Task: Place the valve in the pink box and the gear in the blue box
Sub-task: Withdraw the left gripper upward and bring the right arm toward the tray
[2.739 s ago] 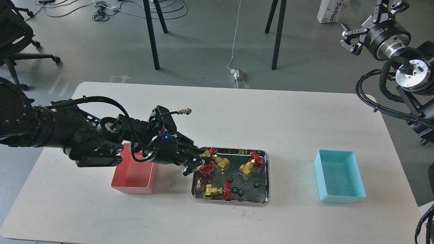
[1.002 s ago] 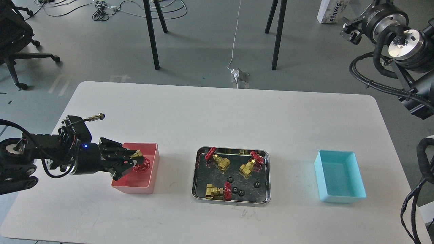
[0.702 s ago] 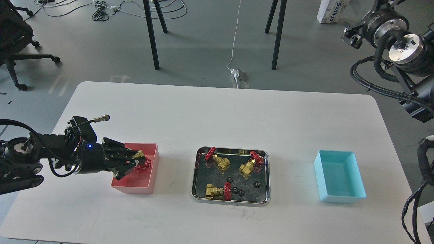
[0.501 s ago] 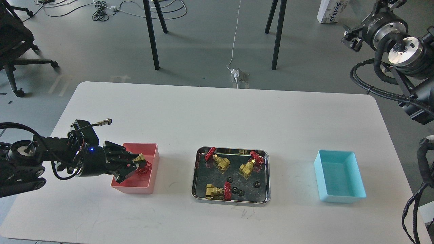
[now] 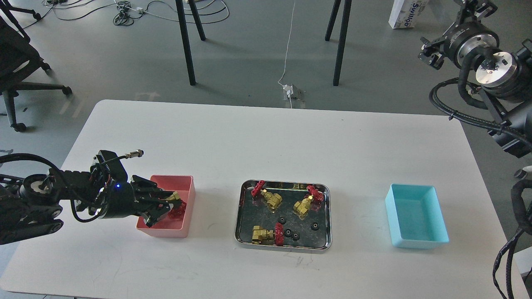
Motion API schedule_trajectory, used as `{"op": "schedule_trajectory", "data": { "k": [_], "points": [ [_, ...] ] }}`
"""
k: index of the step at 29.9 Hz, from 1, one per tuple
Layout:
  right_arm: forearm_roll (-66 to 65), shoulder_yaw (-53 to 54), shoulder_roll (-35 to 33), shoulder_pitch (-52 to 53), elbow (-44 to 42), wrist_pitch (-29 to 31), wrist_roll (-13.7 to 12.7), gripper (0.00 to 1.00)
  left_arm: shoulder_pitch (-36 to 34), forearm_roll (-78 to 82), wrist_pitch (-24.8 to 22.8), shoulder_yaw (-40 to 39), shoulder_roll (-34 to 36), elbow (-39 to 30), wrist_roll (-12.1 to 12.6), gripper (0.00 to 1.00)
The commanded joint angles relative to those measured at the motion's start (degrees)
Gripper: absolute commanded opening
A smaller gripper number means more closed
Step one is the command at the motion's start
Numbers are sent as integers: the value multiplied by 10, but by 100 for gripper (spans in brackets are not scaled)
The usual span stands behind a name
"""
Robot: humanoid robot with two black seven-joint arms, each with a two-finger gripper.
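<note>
My left gripper (image 5: 171,202) reaches from the left into the pink box (image 5: 164,231) and is opening to let go of a valve (image 5: 176,206): brass body, red handwheel, low inside the box. Three more valves (image 5: 268,197) lie in the steel tray (image 5: 282,248), with several small black gears (image 5: 283,219) among them. The blue box (image 5: 417,242) stands empty at the right of the table. My right gripper (image 5: 429,50) hangs high at the top right, off the table, its fingers wide open.
The white table's far edge (image 5: 270,109) runs behind the tray. Table legs (image 5: 185,41) and cables are on the floor beyond it. An office chair (image 5: 16,70) stands at the far left. My right arm's cables (image 5: 461,116) hang over the table's right corner.
My left gripper carried a valve from the tray left to the pink box and has lowered it deeper into the box. The right arm shifted slightly at the top right.
</note>
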Motion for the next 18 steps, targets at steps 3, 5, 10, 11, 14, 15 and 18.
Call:
{"op": "schedule_trajectory", "data": {
  "k": [3,5,10,11,14,15,18],
  "points": [
    [-1,1,0,-2,1,-1,0,99,-1,0,1,0,-1,0,0,41],
    [0,1,0,-2,1,-2,1,99,-2,-1,3,-1,1,0,0,42],
    [0,2,0,-4,1,-2,0,99,-8,-4,32,-26,21,-16,0,52],
    [0,1,0,-4,1,-1,-1,99,-8,-5,32,-44,35,-22,0,54],
    [-1,-3,0,-3,1,3,-1,99,-8,-10,26,-113,67,-43,0,63],
    [-1,-3,-1,-3,2,3,-2,99,-8,-12,20,-136,75,-55,0,64],
    [-1,-4,-6,-5,26,20,-17,99,-4,-30,-34,-210,113,-83,0,65]
  ]
}}
